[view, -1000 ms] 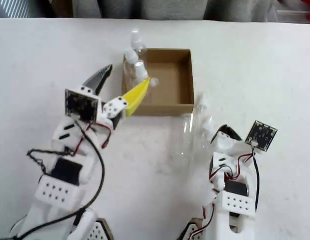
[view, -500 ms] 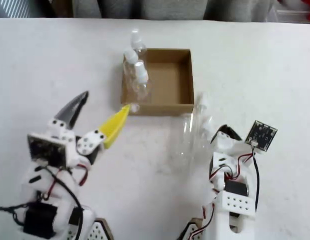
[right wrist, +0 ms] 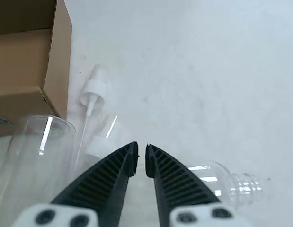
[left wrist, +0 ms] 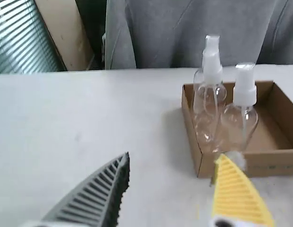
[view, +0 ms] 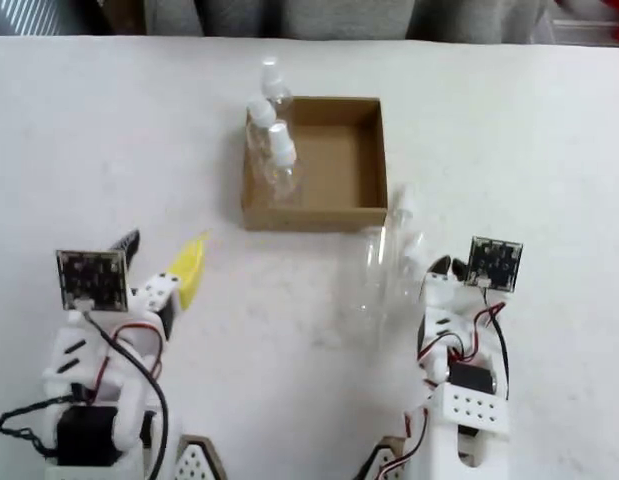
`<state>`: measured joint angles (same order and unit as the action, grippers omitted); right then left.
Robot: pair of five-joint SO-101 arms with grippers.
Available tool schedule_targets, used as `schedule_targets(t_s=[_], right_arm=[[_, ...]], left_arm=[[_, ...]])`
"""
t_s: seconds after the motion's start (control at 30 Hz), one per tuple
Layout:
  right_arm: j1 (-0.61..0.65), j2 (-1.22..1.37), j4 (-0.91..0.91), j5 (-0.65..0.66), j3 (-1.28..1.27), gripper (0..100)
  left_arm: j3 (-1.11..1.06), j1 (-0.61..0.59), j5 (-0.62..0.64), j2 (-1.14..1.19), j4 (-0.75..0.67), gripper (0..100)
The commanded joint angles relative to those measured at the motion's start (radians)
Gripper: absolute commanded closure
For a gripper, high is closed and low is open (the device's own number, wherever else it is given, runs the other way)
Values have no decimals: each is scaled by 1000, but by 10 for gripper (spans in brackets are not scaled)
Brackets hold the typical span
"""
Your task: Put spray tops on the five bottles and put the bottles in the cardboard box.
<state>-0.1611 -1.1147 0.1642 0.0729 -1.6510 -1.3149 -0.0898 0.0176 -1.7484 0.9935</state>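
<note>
1. Table (view: 509,120): white; carries all items below.
2. Box (view: 319,216): cardboard, open-topped, at table centre, close to the right gripper.
3. Left gripper (view: 161,255): jaws spread wide and empty. One second ago it was at the box's front-left corner, beside the nearest capped bottle. It has since drawn back to the near-left table, well apart from the box (left wrist: 231,163). Judged: that bottle is delivered and this arm is free.
4. Right gripper (right wrist: 141,146): jaws pressed almost together, nothing between them. It hangs over the clear bottles and is barely moved.
5. Capped bottles (view: 279,165): three, upright, in a row along the box's left wall. Whether the rearmost stands inside cannot be told.
6. Open bottles (view: 381,285): clear, lying just in front of the box's right corner; one threaded neck (right wrist: 243,184) shows beside the right gripper.
7. Spray top (right wrist: 92,92): loose, lying by the box corner.

Judged: three of five done; capping the lying bottles comes next.
</note>
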Motion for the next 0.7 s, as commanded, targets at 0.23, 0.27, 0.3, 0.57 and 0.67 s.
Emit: schedule_targets(t_s=[0.23,0.27,0.3,0.57,0.67], right_arm=[[-1,-16,268,25,258,982],[-1,-13,306,25,301,982],[7,-8,344,25,348,982],[229,-4,661,23,614,981],[282,4,674,-20,649,981]], left_arm=[[-201,-13,74,-5,-55,920],[-230,-13,74,-5,-72,922],[-261,-13,74,-5,-95,922],[-382,-13,74,-5,-187,922],[-382,-13,74,-2,-184,922]])
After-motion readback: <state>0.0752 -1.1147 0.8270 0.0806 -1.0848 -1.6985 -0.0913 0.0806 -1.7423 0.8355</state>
